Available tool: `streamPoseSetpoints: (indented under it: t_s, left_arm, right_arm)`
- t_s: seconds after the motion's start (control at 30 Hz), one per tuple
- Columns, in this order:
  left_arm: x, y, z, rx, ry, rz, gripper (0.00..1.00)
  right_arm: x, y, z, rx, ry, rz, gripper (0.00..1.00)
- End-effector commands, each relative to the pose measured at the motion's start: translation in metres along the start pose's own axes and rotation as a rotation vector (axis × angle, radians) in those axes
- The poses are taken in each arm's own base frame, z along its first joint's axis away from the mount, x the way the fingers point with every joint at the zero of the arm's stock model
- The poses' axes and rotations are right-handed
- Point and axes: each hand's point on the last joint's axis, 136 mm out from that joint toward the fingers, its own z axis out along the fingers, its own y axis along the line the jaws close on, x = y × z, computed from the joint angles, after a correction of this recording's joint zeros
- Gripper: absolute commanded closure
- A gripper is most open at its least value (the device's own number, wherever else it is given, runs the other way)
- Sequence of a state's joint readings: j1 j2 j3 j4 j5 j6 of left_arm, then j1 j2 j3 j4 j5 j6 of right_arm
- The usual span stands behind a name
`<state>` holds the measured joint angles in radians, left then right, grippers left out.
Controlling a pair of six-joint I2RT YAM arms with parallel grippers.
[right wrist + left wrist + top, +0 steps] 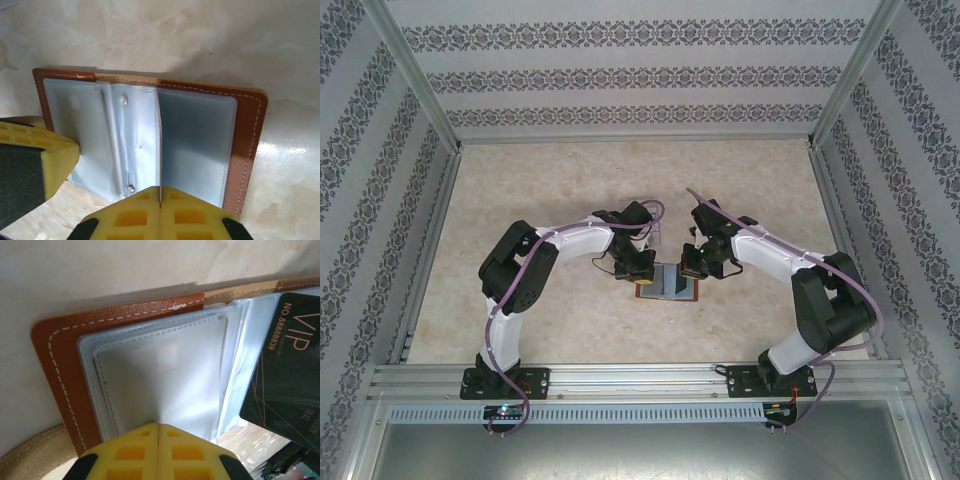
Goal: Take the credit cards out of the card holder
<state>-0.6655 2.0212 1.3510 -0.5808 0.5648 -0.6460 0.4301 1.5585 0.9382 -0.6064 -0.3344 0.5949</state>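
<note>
The wallet [666, 288] lies open on the bench [620, 180] between the arms. The right gripper [160, 196] is clamped on a dark VIP card [287, 365], held on edge over the clear sleeves [195, 140]. The left gripper [158, 437] is closed too, its tips at the wallet's near sleeve edge. I cannot tell whether it pinches a sleeve.

Reddish-brown card holder [248, 135], pale blue pockets [197, 145], black copper-lettered credit card [287, 375]
</note>
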Motion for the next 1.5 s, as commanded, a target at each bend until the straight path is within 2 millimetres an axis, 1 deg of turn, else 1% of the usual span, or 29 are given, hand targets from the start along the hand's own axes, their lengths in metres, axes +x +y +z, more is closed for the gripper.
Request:
streamPoseSetpoints:
  t_s: [0.0,0.13,0.33,0.5,0.6,0.67,0.73,0.77,0.87,0.93,1.13,1.23,1.33,1.47]
  left_arm:
    - [0.011,0.022,-0.004,-0.085,0.020,-0.025,0.99]
    - [0.015,0.025,-0.004,-0.086,0.019,-0.035,0.99]
    - [0.017,0.024,-0.011,-0.085,-0.002,-0.034,0.99]
    - [0.011,0.015,-0.019,-0.067,-0.033,-0.023,0.98]
    - [0.007,0.007,-0.025,-0.044,-0.052,-0.010,0.92]
    - [0.004,0.004,-0.027,-0.040,-0.066,-0.005,0.90]
    - [0.001,0.003,-0.030,-0.041,-0.081,-0.005,0.90]
    - [0.000,0.003,-0.031,-0.041,-0.089,-0.006,0.89]
    - [-0.002,0.006,-0.035,-0.038,-0.105,-0.014,0.89]
    - [-0.002,0.008,-0.037,-0.036,-0.117,-0.021,0.89]
    - [-0.006,0.019,-0.049,-0.009,-0.179,-0.053,0.88]
    - [-0.005,0.029,-0.056,-0.008,-0.200,-0.075,0.87]
    - [-0.001,0.041,-0.062,-0.004,-0.214,-0.103,0.87]
    - [0.006,0.050,-0.066,0.009,-0.229,-0.120,0.87]
  right_arm:
    - [-0.004,0.014,-0.016,-0.036,-0.033,-0.033,0.94]
    - [-0.007,0.023,-0.023,-0.066,-0.043,-0.071,0.95]
    - [-0.011,0.028,-0.030,-0.061,-0.034,-0.156,0.95]
    - [-0.013,0.036,-0.037,-0.077,-0.034,-0.342,0.94]
    - [-0.015,0.032,-0.040,-0.031,-0.030,-0.461,0.95]
    - [-0.018,0.032,-0.041,-0.019,-0.039,-0.540,0.95]
    - [-0.016,0.033,-0.040,-0.021,-0.022,-0.627,0.95]
    - [-0.016,0.031,-0.039,0.006,-0.018,-0.681,0.95]
    - [-0.012,0.029,-0.040,0.034,0.013,-0.840,0.95]
    - [-0.011,0.028,-0.043,0.049,0.030,-0.916,0.95]
    - [-0.017,0.024,-0.047,0.153,0.069,-1.142,0.97]
    - [-0.019,0.024,-0.045,0.197,0.107,-1.232,0.97]
    - [-0.026,0.029,-0.043,0.217,0.125,-1.294,1.00]
    - [-0.039,0.041,-0.042,0.216,0.142,-1.355,1.00]
